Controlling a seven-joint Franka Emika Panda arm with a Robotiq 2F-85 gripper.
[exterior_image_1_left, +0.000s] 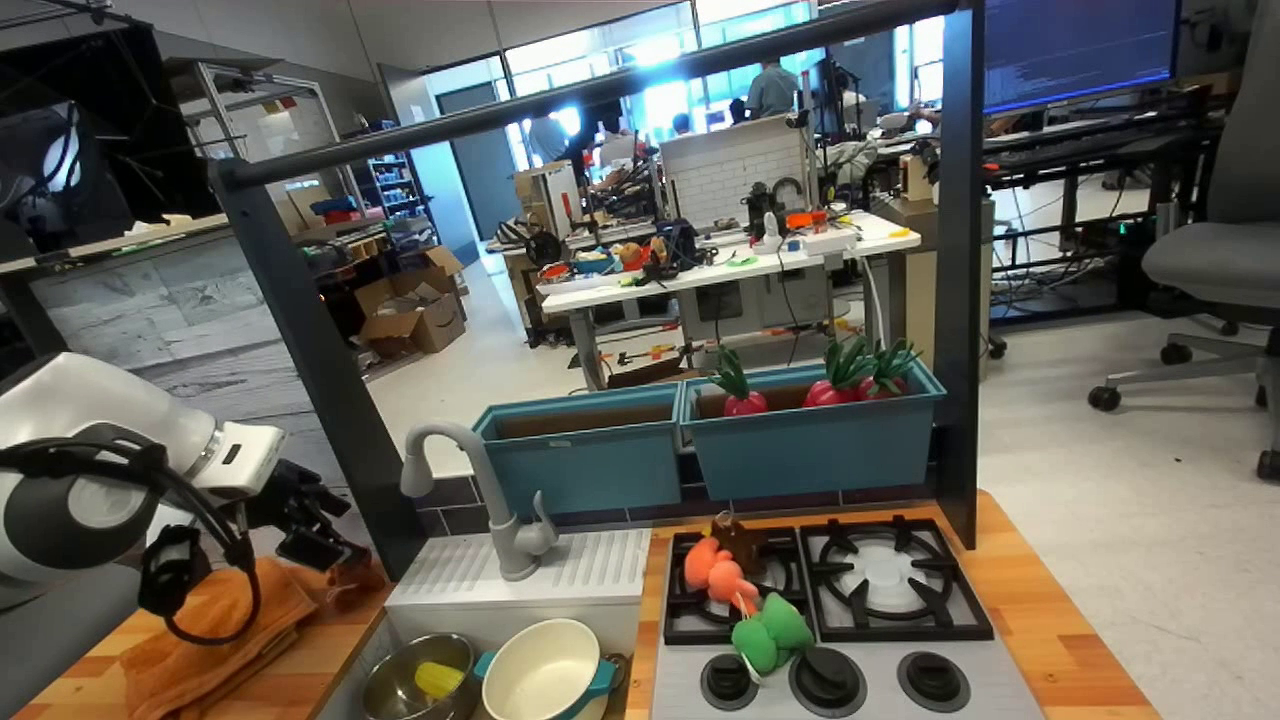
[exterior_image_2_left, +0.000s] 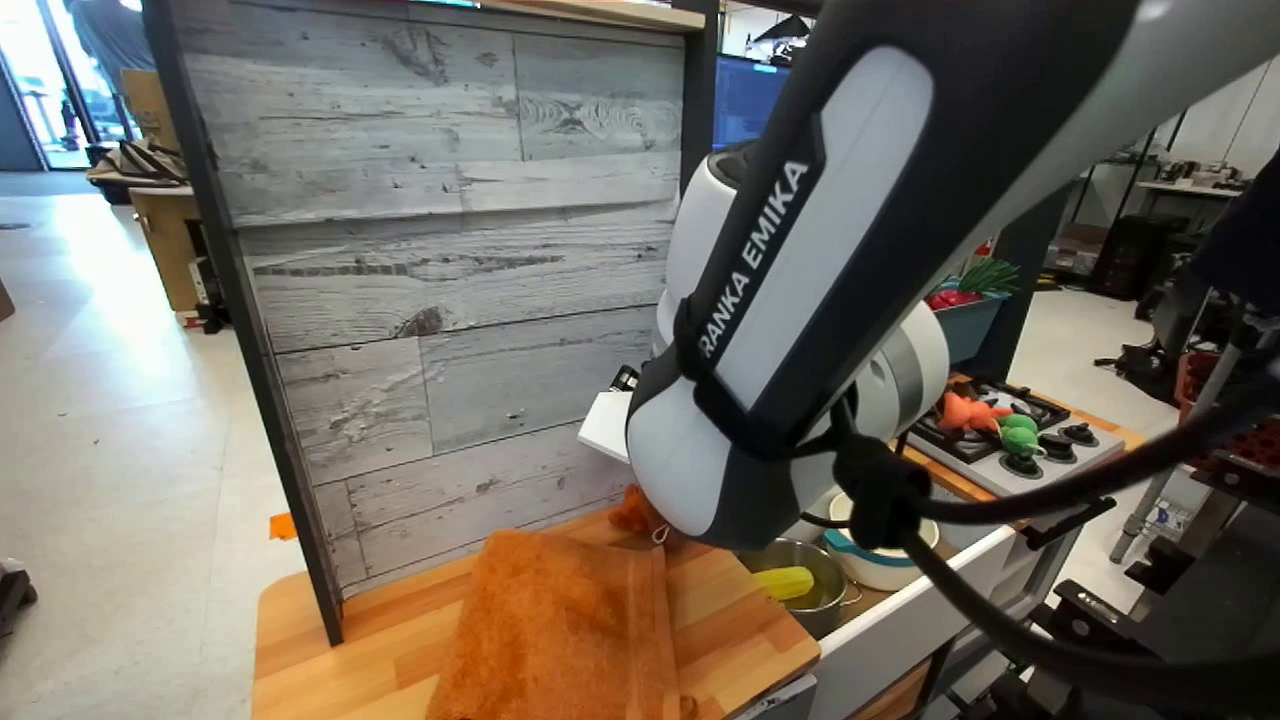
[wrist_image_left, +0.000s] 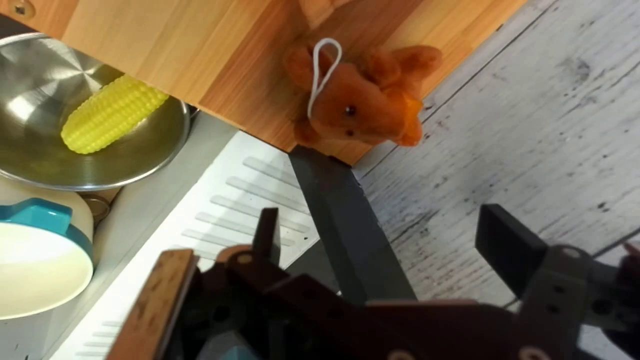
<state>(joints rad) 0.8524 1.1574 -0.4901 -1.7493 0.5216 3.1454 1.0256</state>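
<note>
Zero things gripped: end effector (wrist_image_left: 382, 237) wide and empty, orange-brown plush toy (wrist_image_left: 362, 107) on the counter (wrist_image_left: 215, 55) at its 12 o'clock in wrist view, grasp apparently not yet made.

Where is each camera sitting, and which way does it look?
An exterior view: raised in front of the faucet, facing teal planters; arm at picture left.
An exterior view: close beside the arm, which looms large, facing the grey panel and orange towel.
Wrist view: on the arm's end, facing an orange plush toy; open fingers show.
All three share the yellow corn.
</note>
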